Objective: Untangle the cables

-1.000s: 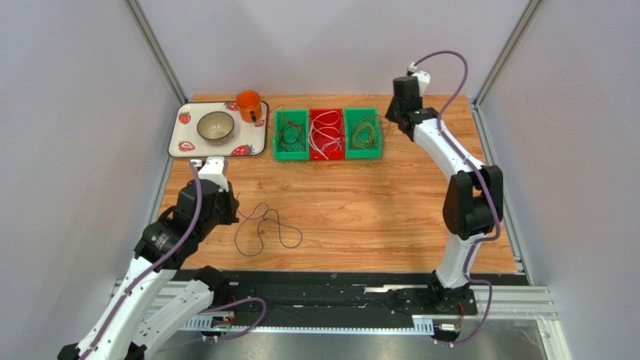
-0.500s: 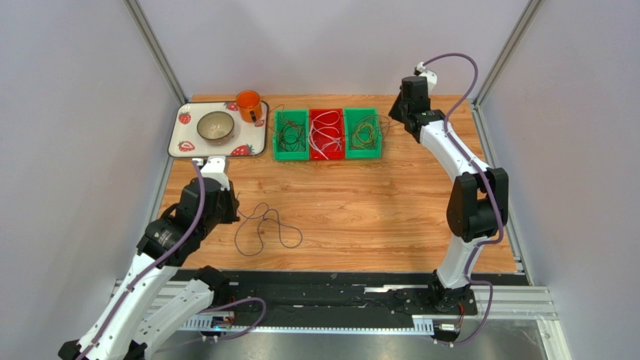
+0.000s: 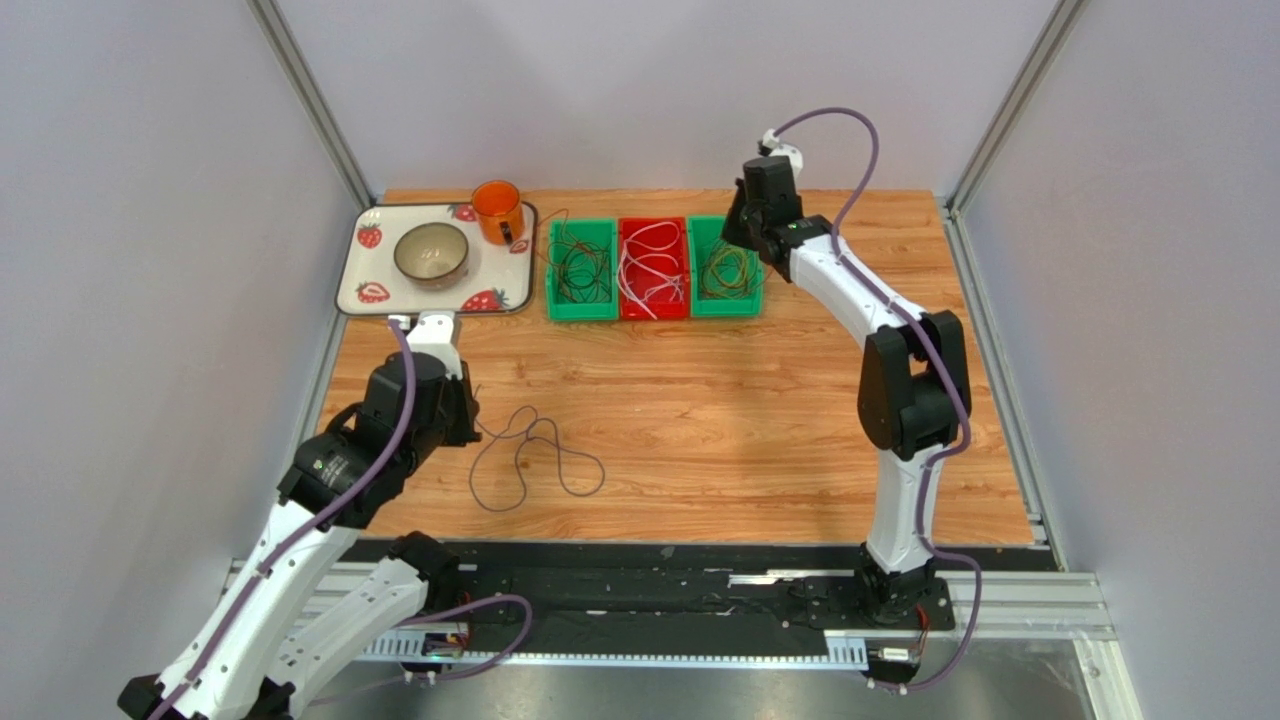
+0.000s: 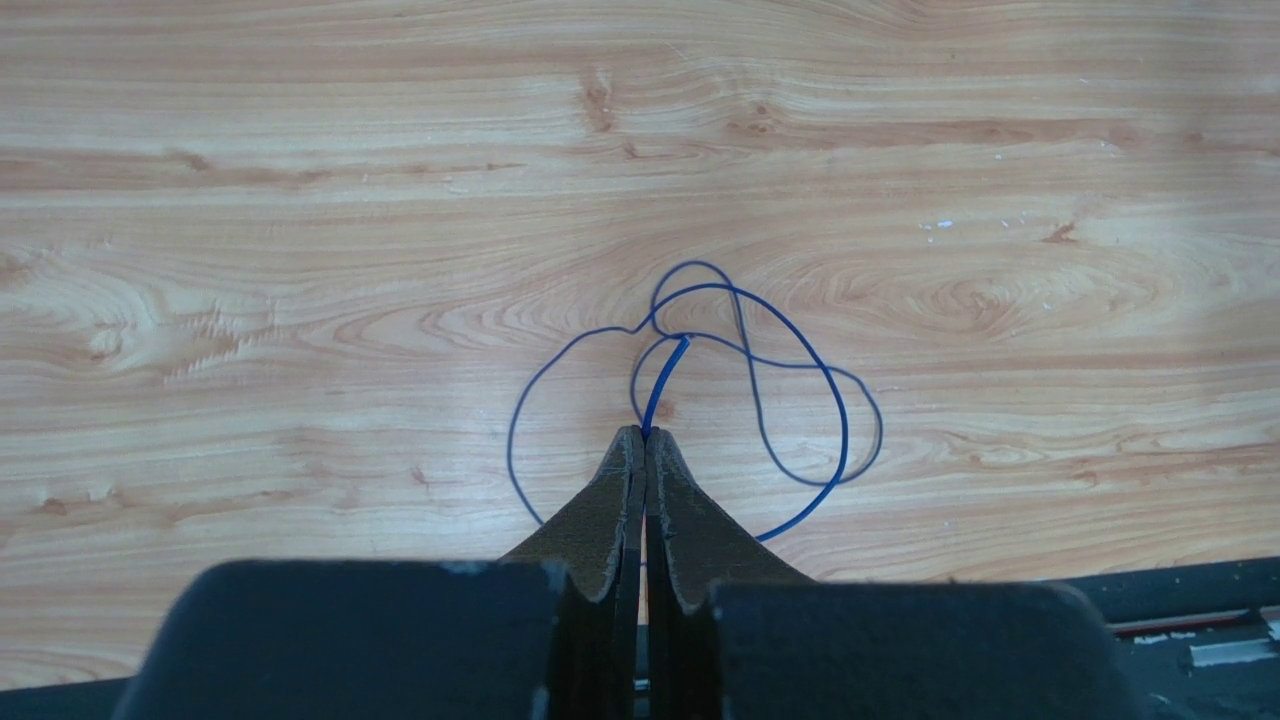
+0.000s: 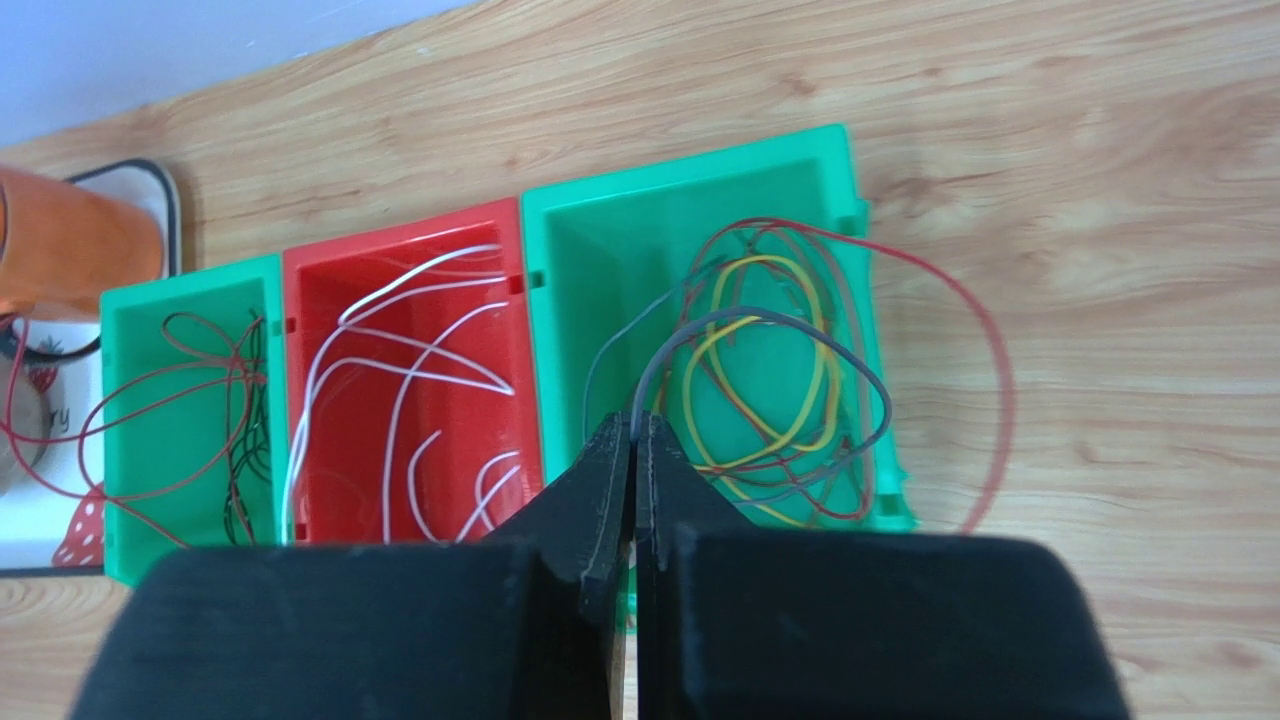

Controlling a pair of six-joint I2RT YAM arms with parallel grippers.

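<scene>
Left gripper [image 4: 645, 438]: jaws pressed together, one end of the blue cable [image 4: 511, 443] nipped between the tips. The rest of that cable lies flat on the wooden table [image 4: 301, 225] just ahead of the fingers, in a few loose loops that cross one another near the held end. From above it reads dark and sits toward the left front of the table, well apart from the bins.

Right gripper [image 5: 633, 428]: also closed, tips pinching a grey cable [image 5: 759, 314] that arches up out of the right green bin [image 5: 661, 210]. The gripper hangs over that bin. Coiled in the bin: red and yellow cables [image 5: 751, 270]. One red loop [image 5: 1002, 375] spills over the right wall onto the table.

Next bin to the left and touching it, the red bin [image 5: 316, 293]: white cables [image 5: 394, 435].

Then the left green bin [image 5: 196, 288]: thin red-brown and dark cables [image 5: 150, 398], some trailing over its left wall.

Left of the bins: strawberry-print tray [image 3: 368, 293] carrying a bowl [image 3: 431, 252], with an orange mug [image 3: 498, 210] at its far right corner.
</scene>
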